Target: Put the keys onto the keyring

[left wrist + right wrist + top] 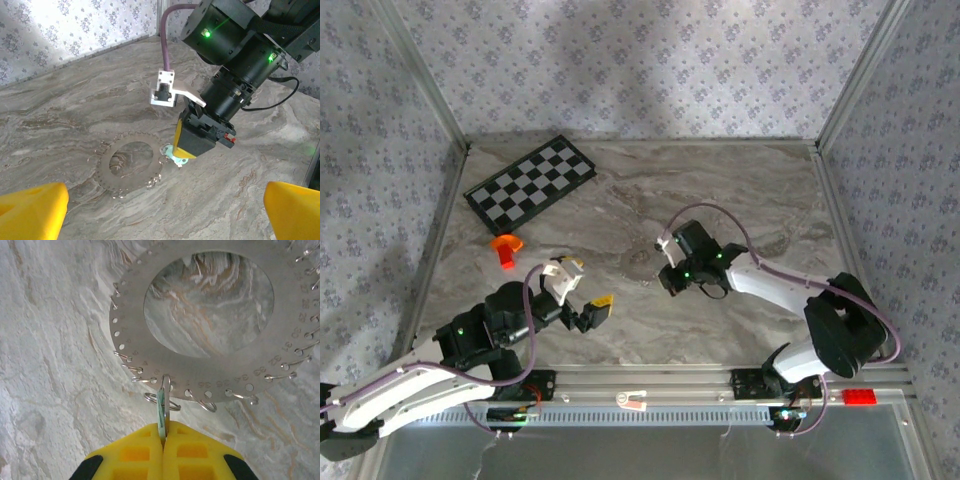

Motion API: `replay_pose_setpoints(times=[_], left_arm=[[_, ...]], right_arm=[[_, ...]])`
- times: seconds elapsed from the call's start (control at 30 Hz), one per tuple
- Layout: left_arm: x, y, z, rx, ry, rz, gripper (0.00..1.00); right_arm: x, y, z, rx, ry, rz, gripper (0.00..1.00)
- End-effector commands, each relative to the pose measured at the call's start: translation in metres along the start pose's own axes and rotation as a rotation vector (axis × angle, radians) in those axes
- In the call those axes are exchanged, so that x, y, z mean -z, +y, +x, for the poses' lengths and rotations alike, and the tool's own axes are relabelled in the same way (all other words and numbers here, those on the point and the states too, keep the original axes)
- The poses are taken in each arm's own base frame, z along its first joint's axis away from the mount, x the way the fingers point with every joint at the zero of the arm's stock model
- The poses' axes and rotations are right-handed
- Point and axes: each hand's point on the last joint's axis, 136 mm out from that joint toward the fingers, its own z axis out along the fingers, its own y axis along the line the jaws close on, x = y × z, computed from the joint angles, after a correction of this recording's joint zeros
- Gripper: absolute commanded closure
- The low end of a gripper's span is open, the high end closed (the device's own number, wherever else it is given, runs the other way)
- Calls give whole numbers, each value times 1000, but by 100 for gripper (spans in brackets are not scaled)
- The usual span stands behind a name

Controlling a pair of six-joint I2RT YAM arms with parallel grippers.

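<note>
The key (161,409), with its pale green head, is pinched edge-on between the right fingers (163,445), which are closed tight on it. Its free end sits right at the rim of the keyring (210,371), among the small wire loops that fringe it; whether it is threaded onto a loop I cannot tell. In the left wrist view the green head (176,153) pokes out below the right fingers (187,142) and touches the edge of the keyring (131,185). The keyring lies flat near the middle of the tabletop (740,190), a thin silvery disc with a large round hole.

The left fingers (32,210) stand wide apart and hold nothing, hovering toward the near edge of the tabletop, a little left of the right fingers (670,280). From above, one of the left fingers (603,300) points at the keyring.

A black-and-white checkerboard (530,185) lies at the far left corner, and an orange plastic piece (506,248) sits just nearer, by the left edge.
</note>
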Motion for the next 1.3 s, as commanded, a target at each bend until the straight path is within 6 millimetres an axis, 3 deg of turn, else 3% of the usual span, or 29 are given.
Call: replay_pose_setpoints(times=[0.0,0.37,1.07,1.27], left_arm=[[3,3,-18,10,-37,-17,0],[1,0,-21,12,-31,-8,0],[-10,-1,-16,5,-19,-10,0],[-14,-2,-13,4,-9,-7,0]], right_arm=[[4,4,5,-21,-13,-21,100],[-1,0,25,-63,4,-20,100],[-7,-2,57,-149,21,-27,87],[-4,-5,61,-160,17,-12,79]])
